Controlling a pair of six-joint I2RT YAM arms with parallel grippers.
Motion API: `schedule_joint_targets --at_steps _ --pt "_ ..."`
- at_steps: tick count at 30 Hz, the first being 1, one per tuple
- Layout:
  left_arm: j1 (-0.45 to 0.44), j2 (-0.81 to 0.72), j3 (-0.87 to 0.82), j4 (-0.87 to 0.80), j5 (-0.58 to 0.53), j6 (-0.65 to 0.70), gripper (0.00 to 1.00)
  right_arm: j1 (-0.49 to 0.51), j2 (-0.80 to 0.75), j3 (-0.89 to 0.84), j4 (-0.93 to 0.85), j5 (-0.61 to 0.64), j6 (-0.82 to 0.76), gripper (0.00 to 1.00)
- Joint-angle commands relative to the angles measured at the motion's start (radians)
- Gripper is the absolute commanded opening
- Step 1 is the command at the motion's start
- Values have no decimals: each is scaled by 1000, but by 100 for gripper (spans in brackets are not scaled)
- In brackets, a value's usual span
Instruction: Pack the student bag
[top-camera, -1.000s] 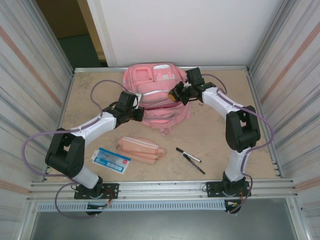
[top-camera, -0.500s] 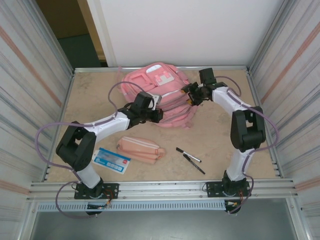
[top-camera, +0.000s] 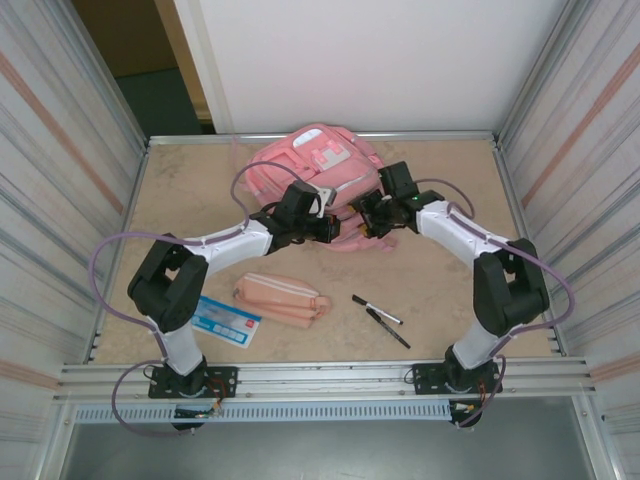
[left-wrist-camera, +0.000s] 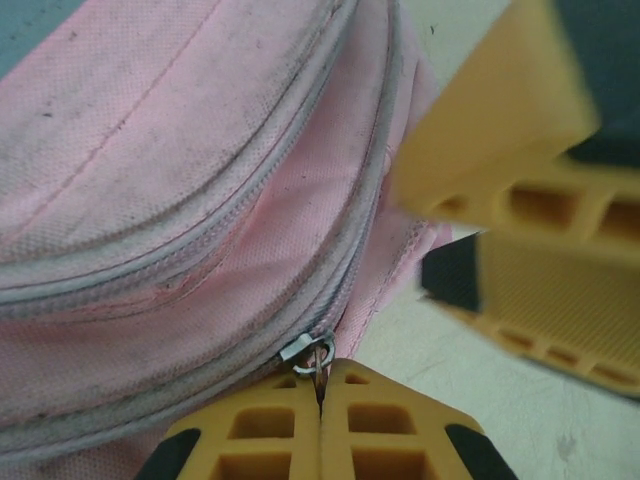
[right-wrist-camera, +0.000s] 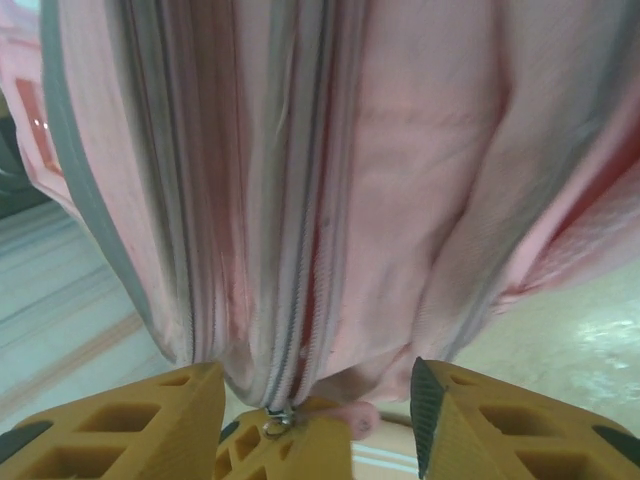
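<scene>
Cloth of student bag (left-wrist-camera: 150, 200): pink, woven, matt, slightly grubby; grey zip tape. Its zip pull (left-wrist-camera: 308, 352), lower centre: bright metal. My left gripper (left-wrist-camera: 321, 390): yellow plastic, matt, hollow-celled. Beneath, table (left-wrist-camera: 540, 430), lower right: smooth, pale, faint sheen. Striped cloth side curtains (top-camera: 60, 150).

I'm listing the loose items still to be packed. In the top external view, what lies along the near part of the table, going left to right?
blue-and-white card → pink pencil pouch → pair of black pens
</scene>
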Motion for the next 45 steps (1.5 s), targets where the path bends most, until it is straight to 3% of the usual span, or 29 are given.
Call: schedule_joint_targets --at_steps 1,3,8,13,17,21,25,32,36,38,40,42,44,45 --pt "-23 -18 30 39 35 16 0 17 74 44 67 -36 34 47" --pt "-23 -21 34 22 39 14 0 29 107 76 61 -35 10 43" --pt "-12 -72 -19 49 -20 14 0 34 127 52 65 -33 3 11" --pt "51 -117 -66 -67 -183 96 0 9 80 20 70 -35 -10 3" --pt "123 -134 -148 -86 -314 132 0 -30 60 23 61 -84 -35 3" --pt "208 -142 -158 -101 -270 119 0 -40 67 30 63 -149 -57 4" --pt "254 -118 -104 -122 -320 153 0 -36 92 67 9 -225 -125 5" --pt "343 6 40 -185 -379 187 0 -11 95 24 29 -250 -129 7" --pt "366 6 43 -164 -395 211 0 34 108 10 67 -212 -83 15" --pt "366 -5 32 -151 -411 214 0 61 125 18 68 -202 -78 23" --pt "371 -17 40 -175 -382 209 2 74 132 17 68 -193 -82 32" --pt "371 -46 40 -197 -332 209 10 69 126 15 64 -190 -112 38" --pt "370 -84 -1 -148 -203 264 13 57 116 41 16 -198 -177 42" --pt "368 -103 -23 -118 -132 290 19 53 102 54 -21 -188 -221 43"
